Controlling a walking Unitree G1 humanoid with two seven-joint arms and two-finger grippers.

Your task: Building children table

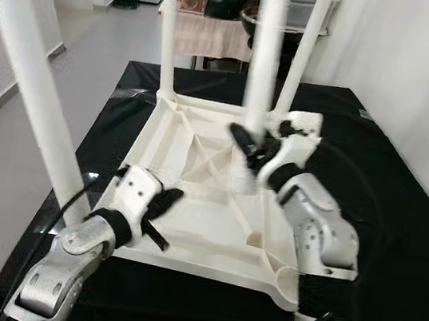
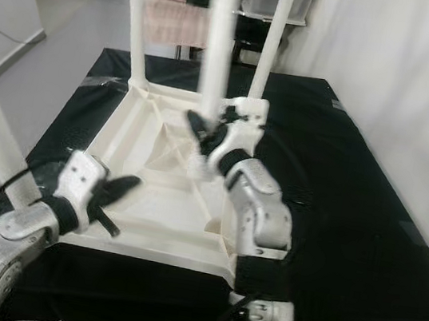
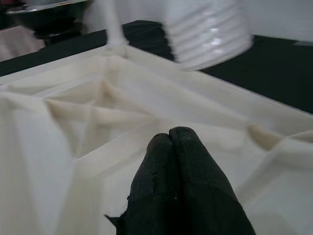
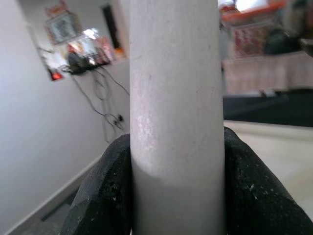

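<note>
On the black-covered table [image 1: 397,236] lies the white plastic tabletop [image 1: 197,166], turned upside down so that its ribbed underside faces up, its far edge toward the back of the room. Going left to right: at the near left corner a white leg [image 1: 37,77] rises and leans out to the left, its top just inside the frame and its foot hidden behind the left arm. Just beside it the left gripper [image 1: 160,209] moves above the tabletop's near left part, its two black fingers [image 3: 181,181] pressed together with nothing between them. At the far left corner another leg [image 1: 168,28] stands upright in its socket, its top out of frame. Near the middle, the right gripper [image 1: 253,146] clamps a fourth leg [image 1: 266,55], one black finger on each side of the tube as the right wrist view shows; this leg's long axis runs nearly vertical, its upper end cut off at the top. Its threaded lower end [image 3: 208,32] shows blurred in the left wrist view, apparently clear of the underside, though I cannot tell for sure. The far right leg [image 1: 303,53] stands leaning slightly rightward, its base partly hidden by the right gripper. Behind, a cluttered table [image 1: 209,35] is blurred.
</note>
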